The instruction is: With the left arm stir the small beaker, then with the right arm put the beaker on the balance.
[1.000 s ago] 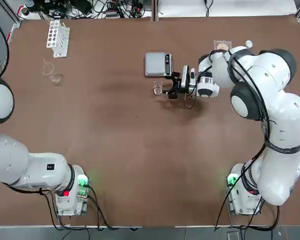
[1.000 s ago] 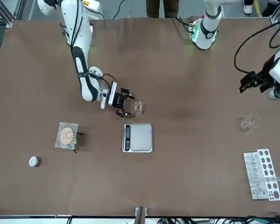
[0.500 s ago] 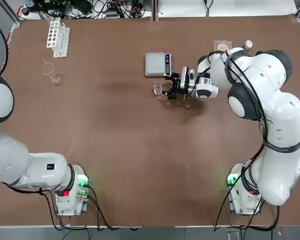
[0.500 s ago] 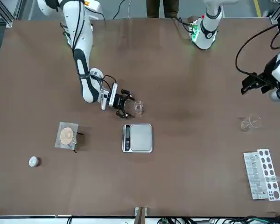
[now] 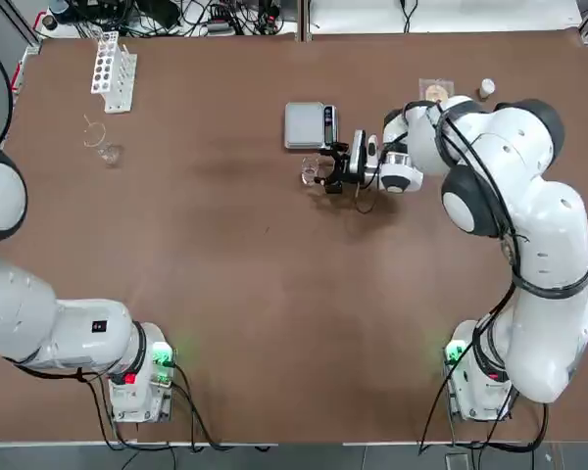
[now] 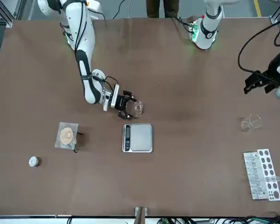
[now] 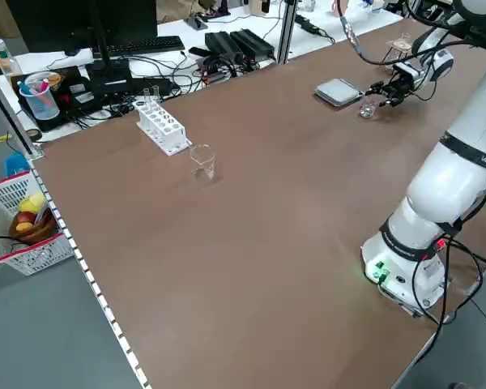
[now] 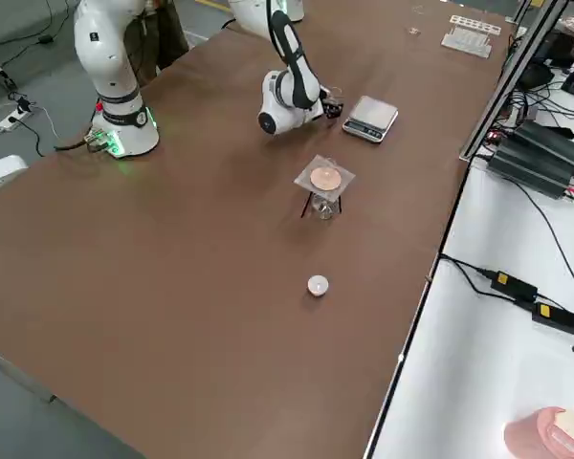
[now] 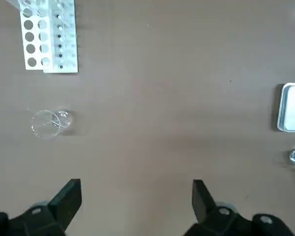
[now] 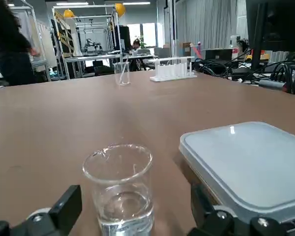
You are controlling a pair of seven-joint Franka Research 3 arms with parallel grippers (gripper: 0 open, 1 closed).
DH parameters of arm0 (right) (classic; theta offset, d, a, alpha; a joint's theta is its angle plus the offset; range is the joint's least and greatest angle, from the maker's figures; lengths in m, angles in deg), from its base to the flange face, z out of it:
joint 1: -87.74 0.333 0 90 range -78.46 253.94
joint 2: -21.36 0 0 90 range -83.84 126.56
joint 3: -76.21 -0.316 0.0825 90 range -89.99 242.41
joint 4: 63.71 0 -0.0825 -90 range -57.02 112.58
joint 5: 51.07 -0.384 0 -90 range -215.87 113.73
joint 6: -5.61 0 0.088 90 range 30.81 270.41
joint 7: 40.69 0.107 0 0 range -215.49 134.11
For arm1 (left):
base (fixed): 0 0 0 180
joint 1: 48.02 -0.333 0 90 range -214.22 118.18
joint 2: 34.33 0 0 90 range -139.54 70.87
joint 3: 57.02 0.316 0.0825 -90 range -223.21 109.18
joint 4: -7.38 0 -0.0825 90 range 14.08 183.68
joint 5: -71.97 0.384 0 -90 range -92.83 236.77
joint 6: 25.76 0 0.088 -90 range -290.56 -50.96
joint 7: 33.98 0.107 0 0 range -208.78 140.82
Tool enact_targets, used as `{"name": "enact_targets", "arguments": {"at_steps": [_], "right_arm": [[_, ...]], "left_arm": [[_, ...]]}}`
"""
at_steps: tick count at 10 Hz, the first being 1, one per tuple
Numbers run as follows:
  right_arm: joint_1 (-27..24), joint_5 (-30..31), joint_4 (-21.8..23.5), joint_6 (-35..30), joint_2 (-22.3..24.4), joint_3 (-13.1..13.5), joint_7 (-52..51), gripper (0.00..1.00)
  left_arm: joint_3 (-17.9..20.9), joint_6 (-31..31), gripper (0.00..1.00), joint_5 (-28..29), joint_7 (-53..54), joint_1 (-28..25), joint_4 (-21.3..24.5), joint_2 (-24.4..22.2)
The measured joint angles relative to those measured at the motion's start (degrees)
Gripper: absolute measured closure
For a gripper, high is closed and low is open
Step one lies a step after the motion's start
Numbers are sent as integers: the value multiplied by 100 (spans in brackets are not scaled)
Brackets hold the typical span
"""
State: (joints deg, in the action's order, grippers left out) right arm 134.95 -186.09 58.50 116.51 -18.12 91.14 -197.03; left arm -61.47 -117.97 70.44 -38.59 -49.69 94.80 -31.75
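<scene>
Right wrist view: small clear glass beaker [image 10: 119, 187], some liquid inside, upright on brown surface [image 10: 49, 142] between spread right-arm fingers [image 10: 130, 214], silver square-pan balance [image 10: 246, 162] at 2 o'clock. Light, slick, fragile; grip mid-wall.

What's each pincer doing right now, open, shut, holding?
Left pincer: open, empty, up off the table.
Right pincer: open, either side of the small beaker, not gripping.
</scene>
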Motion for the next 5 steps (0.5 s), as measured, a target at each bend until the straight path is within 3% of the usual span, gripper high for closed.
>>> {"name": "enact_targets", "arguments": {"at_steps": [5], "right_arm": [[68, -106, -99, 7, -17, 0, 0, 3]], "left_arm": [[4, -4, 0, 0, 0, -1, 0, 0]]}}
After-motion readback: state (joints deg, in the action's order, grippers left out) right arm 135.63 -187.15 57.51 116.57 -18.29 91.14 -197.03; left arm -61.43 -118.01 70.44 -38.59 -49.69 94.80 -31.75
